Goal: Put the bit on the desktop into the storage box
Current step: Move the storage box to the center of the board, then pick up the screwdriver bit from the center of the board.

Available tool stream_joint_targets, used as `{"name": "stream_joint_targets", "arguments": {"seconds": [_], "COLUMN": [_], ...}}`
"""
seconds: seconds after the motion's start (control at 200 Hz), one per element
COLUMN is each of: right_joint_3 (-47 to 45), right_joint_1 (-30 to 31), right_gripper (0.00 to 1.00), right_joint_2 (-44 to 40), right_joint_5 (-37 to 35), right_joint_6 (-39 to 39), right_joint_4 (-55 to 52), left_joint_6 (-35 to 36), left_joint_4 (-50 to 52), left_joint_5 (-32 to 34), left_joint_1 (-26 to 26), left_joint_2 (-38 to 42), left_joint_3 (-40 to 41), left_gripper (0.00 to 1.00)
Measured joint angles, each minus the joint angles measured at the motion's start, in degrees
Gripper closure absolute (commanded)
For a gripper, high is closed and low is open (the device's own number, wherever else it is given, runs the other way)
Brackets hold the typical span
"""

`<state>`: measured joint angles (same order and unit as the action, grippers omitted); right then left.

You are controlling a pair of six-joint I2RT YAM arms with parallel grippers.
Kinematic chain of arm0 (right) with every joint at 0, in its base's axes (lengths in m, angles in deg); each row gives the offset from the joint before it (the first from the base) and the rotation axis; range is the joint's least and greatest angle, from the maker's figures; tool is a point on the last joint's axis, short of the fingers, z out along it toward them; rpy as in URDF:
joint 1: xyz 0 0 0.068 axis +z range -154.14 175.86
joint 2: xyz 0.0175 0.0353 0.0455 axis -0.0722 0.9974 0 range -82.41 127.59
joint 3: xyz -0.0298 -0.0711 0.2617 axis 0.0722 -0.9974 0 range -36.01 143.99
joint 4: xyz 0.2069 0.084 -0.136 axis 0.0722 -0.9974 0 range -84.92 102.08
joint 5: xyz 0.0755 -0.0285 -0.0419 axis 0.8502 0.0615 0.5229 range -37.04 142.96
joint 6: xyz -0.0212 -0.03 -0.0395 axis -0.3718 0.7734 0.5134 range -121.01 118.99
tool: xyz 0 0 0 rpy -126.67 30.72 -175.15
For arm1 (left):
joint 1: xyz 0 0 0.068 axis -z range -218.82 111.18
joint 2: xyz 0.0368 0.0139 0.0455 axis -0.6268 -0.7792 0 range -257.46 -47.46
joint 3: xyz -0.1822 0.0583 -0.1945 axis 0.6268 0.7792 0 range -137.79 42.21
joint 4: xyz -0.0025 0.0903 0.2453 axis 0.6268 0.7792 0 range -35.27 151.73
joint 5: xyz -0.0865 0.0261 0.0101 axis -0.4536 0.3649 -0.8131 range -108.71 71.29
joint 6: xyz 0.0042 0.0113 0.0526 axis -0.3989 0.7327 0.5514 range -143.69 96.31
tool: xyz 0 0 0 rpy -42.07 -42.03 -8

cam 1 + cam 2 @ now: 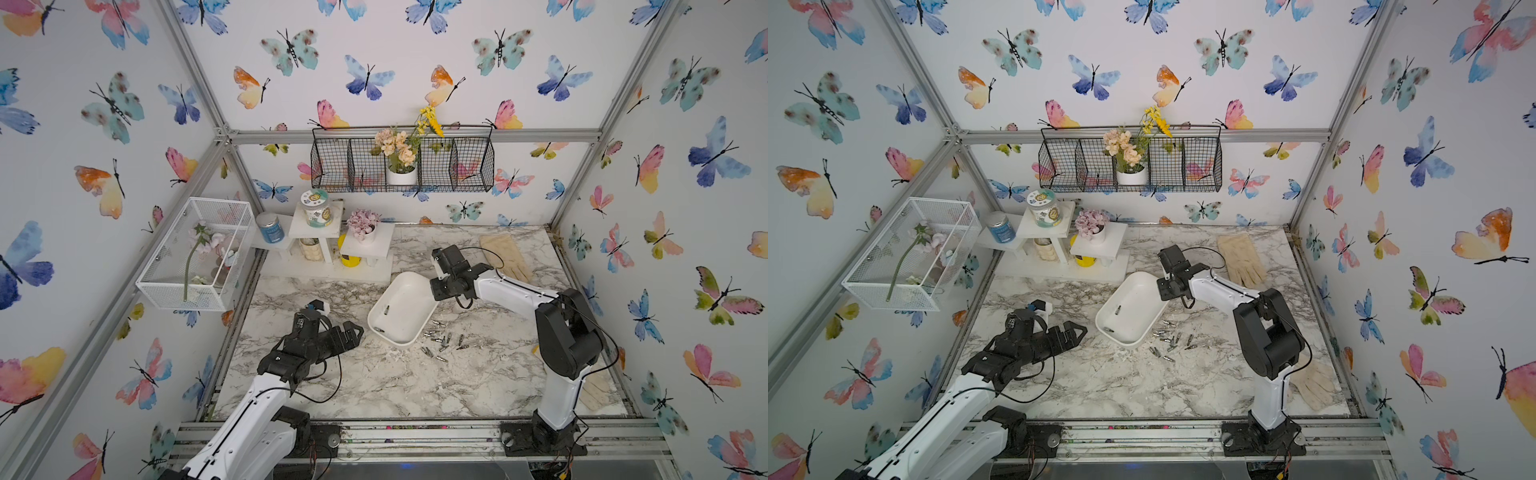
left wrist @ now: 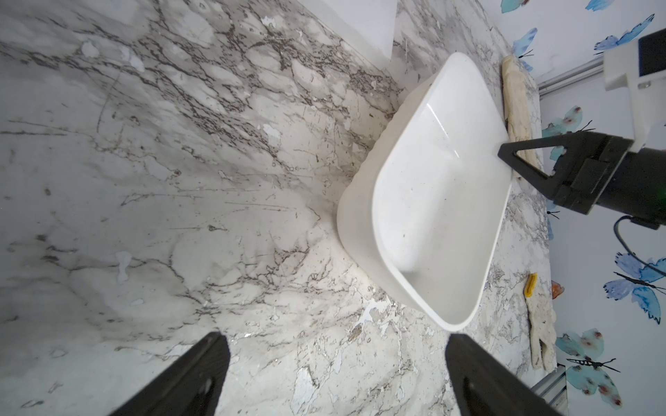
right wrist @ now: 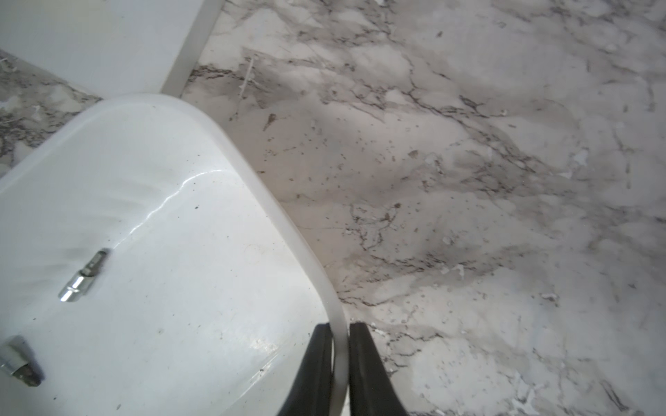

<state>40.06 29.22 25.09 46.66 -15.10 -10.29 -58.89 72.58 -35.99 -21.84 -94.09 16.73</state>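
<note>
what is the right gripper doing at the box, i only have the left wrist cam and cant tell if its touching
observer: the right gripper is shut on the rim of the storage box, with one finger inside the wall and one outside.
operator: ok, any bits in there, the inside looks bare from here
observer: yes, two bits lie on its floor, apart from each other.
operator: and where are the rest
observer: the loose bits are scattered on the desktop right beside the box, on the side toward the right arm's base. The box hides them from your view.
</note>
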Motion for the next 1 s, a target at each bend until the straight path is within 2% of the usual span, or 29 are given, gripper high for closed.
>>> {"name": "stream_joint_targets", "arguments": {"seconds": [0.345, 0.486, 0.606, 0.681, 0.826, 0.996], "right_joint_3": [-3.1, -4.6, -4.9, -4.9, -5.0, -5.4], "right_joint_1": [-3.8, -4.1, -4.1, -4.1, -4.1, -4.2], "right_gripper": [0.87, 0.84, 0.73, 0.62, 0.55, 0.53], "right_joint_2": [-1.0, -2.0, -2.4, -2.8, -5.2, -11.5], "right_joint_5": [-2.4, -2.6, -2.6, -2.6, -2.5, -2.3], "right_joint_6": [-5.6, -8.0, -9.2, -9.4, -9.4, -8.9], "right_joint_4": [2.2, 2.8, 3.5, 3.7, 3.6, 2.9], "left_joint_6": [-0.4, -1.4, -2.2, -2.7, -4.0, -5.8], "left_joint_4": [-0.6, -1.3, -1.4, -1.4, -2.3, -3.2], "left_joint_5": [-0.2, -0.6, -0.3, 0.6, 2.7, 4.9], "left_joint_1": [0.0, 1.5, 4.7, 7.2, 11.7, 15.9], "left_joint_2": [0.4, 0.6, 0.5, 0.1, -1.9, -3.8], "left_joint_3": [0.3, 1.2, 1.2, 1.1, 0.8, 0.6], "left_gripper": [0.01, 0.01, 0.01, 0.01, 0.01, 0.01]}}
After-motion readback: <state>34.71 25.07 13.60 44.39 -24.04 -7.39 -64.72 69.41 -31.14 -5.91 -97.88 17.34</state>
